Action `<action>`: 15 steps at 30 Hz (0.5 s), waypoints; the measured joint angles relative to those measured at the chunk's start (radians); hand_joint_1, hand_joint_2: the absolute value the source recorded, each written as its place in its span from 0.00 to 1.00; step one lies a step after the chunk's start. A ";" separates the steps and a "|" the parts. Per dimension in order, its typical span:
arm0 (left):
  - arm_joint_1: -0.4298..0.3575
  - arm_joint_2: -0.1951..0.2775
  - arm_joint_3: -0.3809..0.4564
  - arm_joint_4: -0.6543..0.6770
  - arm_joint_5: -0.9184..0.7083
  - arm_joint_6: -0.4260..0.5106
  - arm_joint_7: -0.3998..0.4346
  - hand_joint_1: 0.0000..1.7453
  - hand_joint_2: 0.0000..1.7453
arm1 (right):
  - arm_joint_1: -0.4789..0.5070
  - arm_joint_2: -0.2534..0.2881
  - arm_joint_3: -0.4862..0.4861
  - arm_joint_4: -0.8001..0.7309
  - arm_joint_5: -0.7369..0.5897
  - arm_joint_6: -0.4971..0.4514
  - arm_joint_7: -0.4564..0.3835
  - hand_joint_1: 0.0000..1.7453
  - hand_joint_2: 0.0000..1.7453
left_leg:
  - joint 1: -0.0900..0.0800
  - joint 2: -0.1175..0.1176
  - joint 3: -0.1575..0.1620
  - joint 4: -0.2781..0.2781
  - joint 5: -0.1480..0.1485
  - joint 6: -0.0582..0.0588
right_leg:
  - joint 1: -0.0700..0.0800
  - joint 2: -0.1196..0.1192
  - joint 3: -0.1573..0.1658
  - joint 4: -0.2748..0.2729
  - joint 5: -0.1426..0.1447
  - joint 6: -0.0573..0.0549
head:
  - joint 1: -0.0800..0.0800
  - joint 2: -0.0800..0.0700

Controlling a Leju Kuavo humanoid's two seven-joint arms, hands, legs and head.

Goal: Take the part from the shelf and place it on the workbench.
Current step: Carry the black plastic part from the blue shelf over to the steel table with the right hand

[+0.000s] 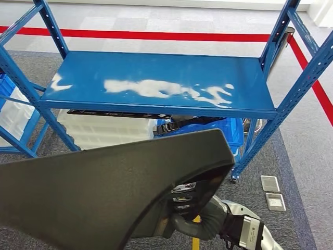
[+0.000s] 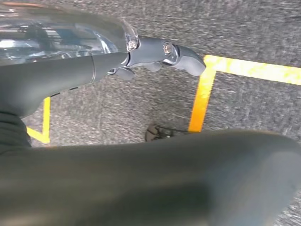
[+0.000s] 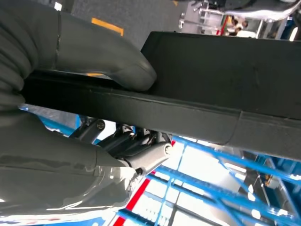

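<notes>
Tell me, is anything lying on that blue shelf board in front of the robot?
No, the blue shelf board is bare apart from glare; the dark part is off it, held by the right hand.

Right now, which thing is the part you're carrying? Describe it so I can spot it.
In the head view, look in front of the blue shelf: the part is the wide, flat matte-black panel with a rounded corner. The right hand grips its edge, unlike the white and blue bins under the shelf.

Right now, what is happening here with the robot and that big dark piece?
The robot carries a large dark part in front of the blue shelf. Its right hand grips the part's edge, thumb on one face. The left hand lies beside the part; whether it grips is unclear.
</notes>
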 joint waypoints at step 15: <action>-0.007 -0.003 -0.003 0.000 -0.027 0.003 0.029 0.00 1.00 | 0.004 -0.008 0.018 0.025 0.014 0.015 -0.004 1.00 1.00 | 0.002 -0.088 -0.048 0.043 -0.002 -0.018 | -0.009 0.085 -0.028 0.012 0.025 -0.015 | -0.001 0.000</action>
